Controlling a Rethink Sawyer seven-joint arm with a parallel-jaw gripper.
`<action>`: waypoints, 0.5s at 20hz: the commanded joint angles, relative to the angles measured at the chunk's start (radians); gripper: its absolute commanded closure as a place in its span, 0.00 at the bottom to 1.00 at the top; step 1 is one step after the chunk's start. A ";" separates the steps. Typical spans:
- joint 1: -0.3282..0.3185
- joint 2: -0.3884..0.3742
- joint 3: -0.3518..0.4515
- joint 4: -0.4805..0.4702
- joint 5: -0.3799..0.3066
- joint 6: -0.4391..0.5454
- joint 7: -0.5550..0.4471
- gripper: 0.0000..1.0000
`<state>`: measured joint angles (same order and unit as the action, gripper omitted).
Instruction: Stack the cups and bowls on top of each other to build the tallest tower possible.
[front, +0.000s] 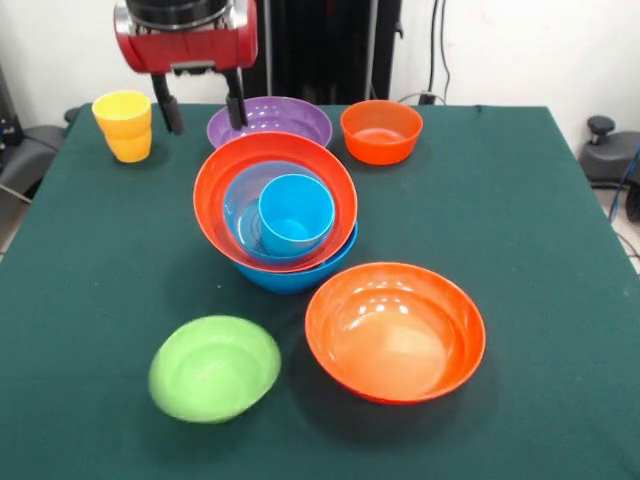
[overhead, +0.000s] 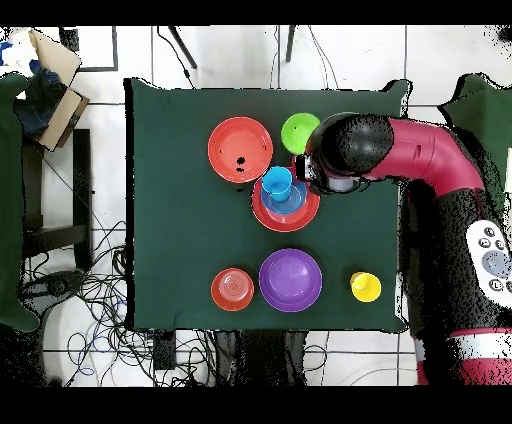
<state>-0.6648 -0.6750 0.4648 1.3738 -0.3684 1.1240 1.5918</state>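
The tower (front: 275, 215) stands mid-table: a large blue bowl (front: 300, 277) at the bottom, a large orange bowl (front: 225, 180) in it, then a medium blue bowl (front: 240, 205) holding the sky-blue cup (front: 296, 213). My gripper (front: 203, 108) hangs open and empty above and to the left of the tower, touching nothing. The yellow cup (front: 123, 125) stands at the far left. The purple bowl (front: 285, 120) and small orange bowl (front: 381, 131) sit behind the tower. A second large orange bowl (front: 395, 330) and the lime green bowl (front: 214, 367) lie in front. The overhead view shows the tower (overhead: 286, 205) beside my arm (overhead: 420, 160).
The green cloth-covered table (front: 520, 220) has bare cloth on its right side and front left corner. In the overhead view a cardboard box (overhead: 50, 85) sits on the floor off one side, with cables around the table.
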 joint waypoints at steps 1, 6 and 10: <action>0.082 0.148 -0.091 -0.154 -0.130 -0.155 0.159 0.00; 0.106 0.200 -0.128 -0.215 -0.142 -0.186 0.143 0.00; 0.116 0.211 -0.146 -0.225 -0.130 -0.203 0.133 0.00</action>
<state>-0.5840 -0.5413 0.3769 1.2384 -0.4234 1.0027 1.6054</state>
